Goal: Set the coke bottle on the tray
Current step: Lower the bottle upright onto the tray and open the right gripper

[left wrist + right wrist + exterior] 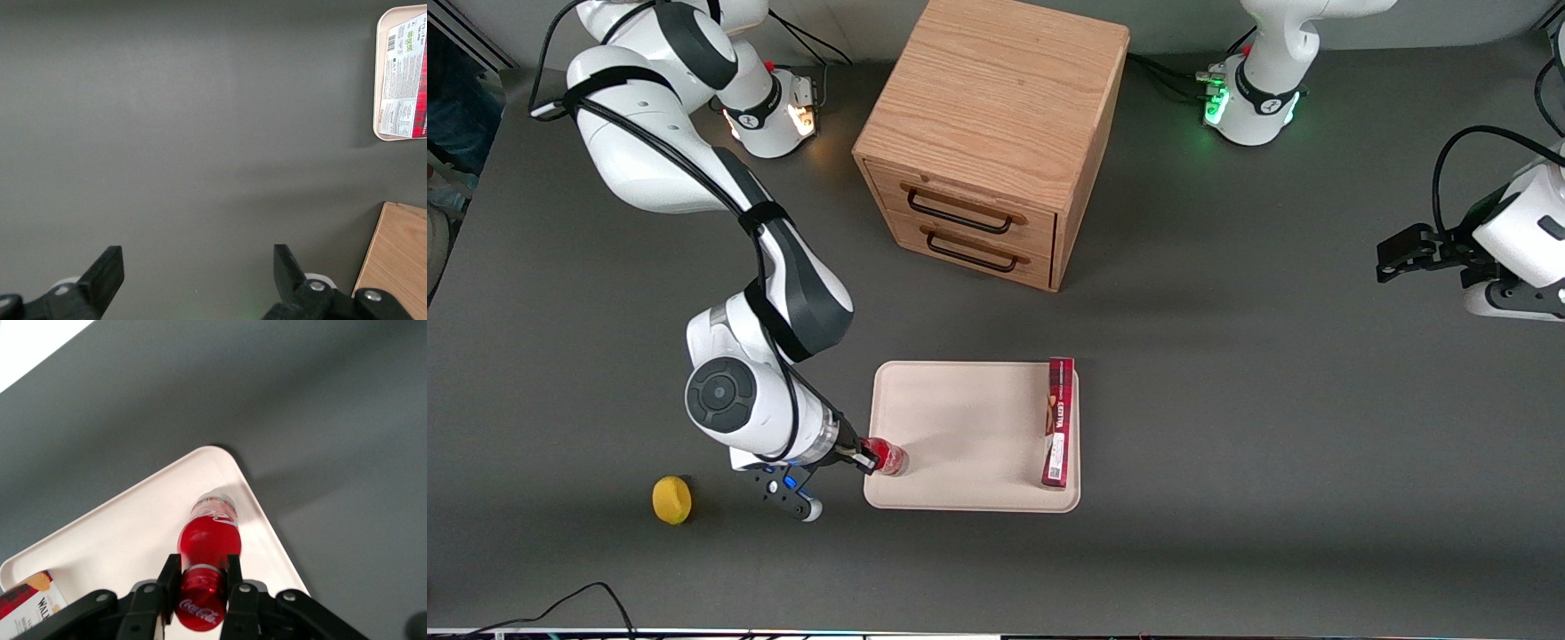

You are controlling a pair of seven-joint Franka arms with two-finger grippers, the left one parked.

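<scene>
We have the coke bottle (887,456) clamped near its cap between the fingers of the right gripper (869,460), held over the corner of the cream tray (969,427) that lies toward the working arm's end of the table and nearer the front camera. We judge the carry nearly done, since the wrist view shows the bottle's clear base low over or touching the tray floor just inside the rim; what remains is to settle it and let go. The long red box (1057,422) lies along the tray's edge toward the parked arm, well apart from the bottle.
</scene>
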